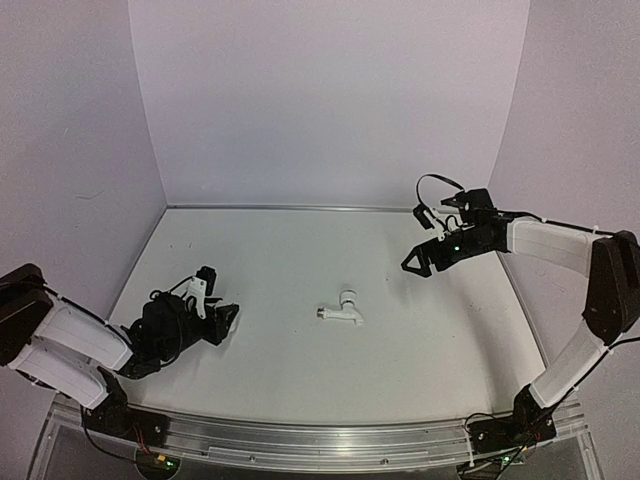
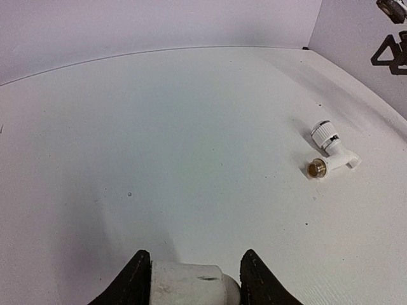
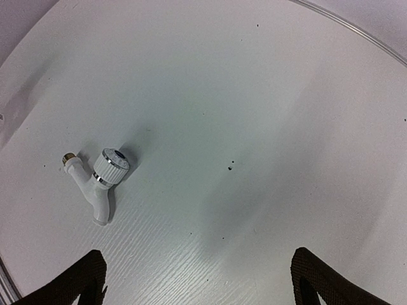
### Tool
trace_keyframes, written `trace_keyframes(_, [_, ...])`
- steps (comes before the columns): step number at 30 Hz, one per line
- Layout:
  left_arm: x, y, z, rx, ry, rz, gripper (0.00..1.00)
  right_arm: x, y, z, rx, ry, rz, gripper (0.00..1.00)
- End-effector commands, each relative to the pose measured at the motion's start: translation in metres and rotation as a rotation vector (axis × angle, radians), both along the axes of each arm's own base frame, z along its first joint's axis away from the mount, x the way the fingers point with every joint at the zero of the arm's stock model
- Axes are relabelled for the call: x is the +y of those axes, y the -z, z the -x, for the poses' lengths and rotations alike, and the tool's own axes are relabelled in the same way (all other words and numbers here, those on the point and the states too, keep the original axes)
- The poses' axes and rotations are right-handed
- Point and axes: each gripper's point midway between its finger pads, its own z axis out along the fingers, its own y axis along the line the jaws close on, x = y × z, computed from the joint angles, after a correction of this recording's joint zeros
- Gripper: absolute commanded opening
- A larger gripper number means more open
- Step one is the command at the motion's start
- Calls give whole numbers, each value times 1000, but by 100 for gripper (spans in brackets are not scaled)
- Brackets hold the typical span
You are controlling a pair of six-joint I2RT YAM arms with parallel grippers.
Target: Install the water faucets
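Note:
A small white tap [image 1: 341, 311] with a ribbed knob and a brass threaded end lies on its side in the middle of the white table. The left wrist view has the tap [image 2: 327, 154] at the right, its brass end facing the camera; the right wrist view has the tap [image 3: 97, 180] at the left. My left gripper [image 1: 215, 318] sits low at the left and is about half open, with a short white cylindrical fitting [image 2: 191, 286] between its fingers. My right gripper [image 1: 424, 258] hovers at the right, well away from the tap, with its jaws wide apart and nothing between them.
White walls close the table at the back and both sides. A metal rail [image 1: 320, 440] runs along the near edge by the arm bases. The right arm's black gripper [image 2: 391, 47] shows at the top right of the left wrist view.

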Motion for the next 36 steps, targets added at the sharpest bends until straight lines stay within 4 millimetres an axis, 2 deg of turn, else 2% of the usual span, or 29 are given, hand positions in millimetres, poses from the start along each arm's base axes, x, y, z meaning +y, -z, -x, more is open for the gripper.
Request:
trace_keyframes(1, [-4, -17, -2, -127, -17, 53, 47, -1, -8, 2, -28, -1, 2, 98])
trace_keyframes(7, [-12, 1, 1, -154, 0, 53, 48, -1, -7, 3, -26, -4, 4, 98])
trace_keyframes(11, [-24, 18, 3, -133, 17, 32, 49, -2, -6, 4, -28, -5, 9, 98])
trace_keyframes(14, [-31, 24, 4, -126, 20, 22, 51, -2, -5, 4, -26, -5, 11, 98])
trace_keyframes(16, [-31, 24, 4, -128, 13, 20, 56, -2, -4, 4, -25, -5, 12, 98])
trace_keyframes(18, [-30, 23, 3, -135, 8, 17, 66, -2, -4, 4, -24, -5, 12, 98])
trace_keyframes(23, [-32, 15, 1, -168, 10, 6, 99, -2, -3, 4, -23, -5, 14, 98])
trace_keyframes(28, [-37, -4, -6, -169, -14, 1, 100, -2, -5, 4, -30, -11, 13, 98])
trace_keyframes(31, [-42, -10, -23, -9, -100, -99, 100, 0, -8, 5, -38, -24, 8, 98])
trace_keyframes(36, [-56, -57, -27, 50, -70, -148, 100, 7, -12, 2, -43, -55, -1, 98])
